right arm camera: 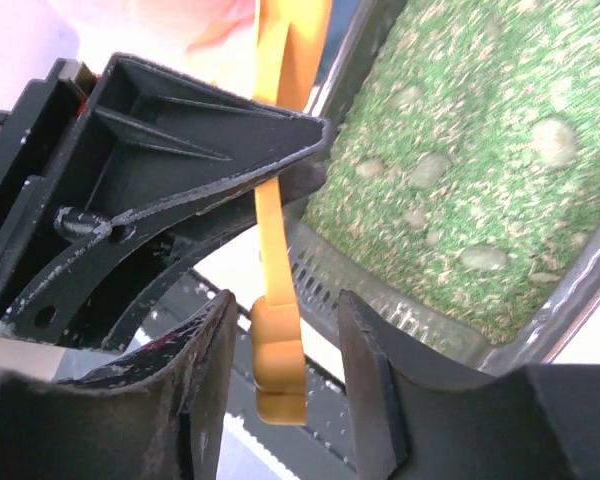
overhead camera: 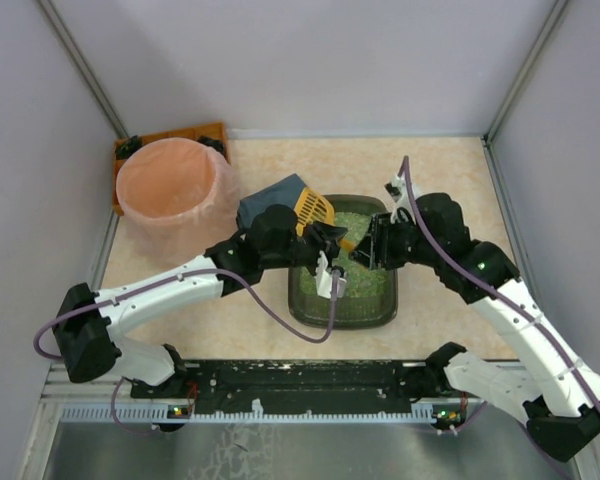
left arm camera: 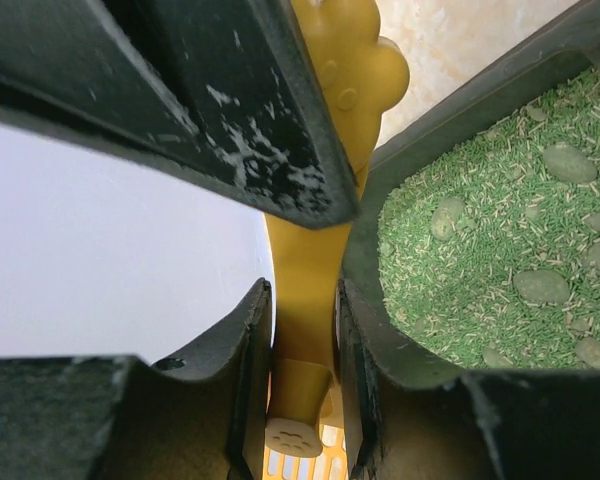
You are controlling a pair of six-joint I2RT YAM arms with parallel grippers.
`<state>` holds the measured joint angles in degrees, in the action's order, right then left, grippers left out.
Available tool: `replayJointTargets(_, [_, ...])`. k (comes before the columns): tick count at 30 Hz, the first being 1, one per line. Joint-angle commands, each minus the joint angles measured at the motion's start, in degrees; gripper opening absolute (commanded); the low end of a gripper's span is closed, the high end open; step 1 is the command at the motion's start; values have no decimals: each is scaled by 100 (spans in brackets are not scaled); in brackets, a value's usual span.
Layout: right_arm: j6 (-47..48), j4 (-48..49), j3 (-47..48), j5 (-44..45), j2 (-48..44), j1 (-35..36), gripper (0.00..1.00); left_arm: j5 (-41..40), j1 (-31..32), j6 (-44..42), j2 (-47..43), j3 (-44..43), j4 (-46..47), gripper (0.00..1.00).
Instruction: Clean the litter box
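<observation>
Dicey scoop [overhead camera: 315, 208] handoff
left gripper [left arm camera: 302, 340] pinches it, right gripper [right arm camera: 285, 340] just spread around the handle; early release could dump it in the litter box [overhead camera: 342, 322].

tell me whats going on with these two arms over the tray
Both arms meet over the litter box, handling a yellow scoop. The left gripper is closed on the scoop's handle. The right gripper sits open around the same handle, with a gap on each side. Clumps lie in the green litter, and a pink bucket stands at the far left.
</observation>
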<state>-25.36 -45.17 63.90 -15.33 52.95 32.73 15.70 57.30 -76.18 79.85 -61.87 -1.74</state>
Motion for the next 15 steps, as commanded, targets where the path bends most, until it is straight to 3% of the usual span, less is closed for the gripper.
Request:
replayJointTargets(1, [30,543,196,901,-475,-30,51,31,28,823,-143,53,382,0])
replayJointTargets(4, [-69,880,8,1393,-803,-26,58,176,27,1495,-225,113,608,0])
replayJointTargets(15, [-372,2191,-765,2307,-1625,-30,59,-305,27,4097,-67,101,1613,0])
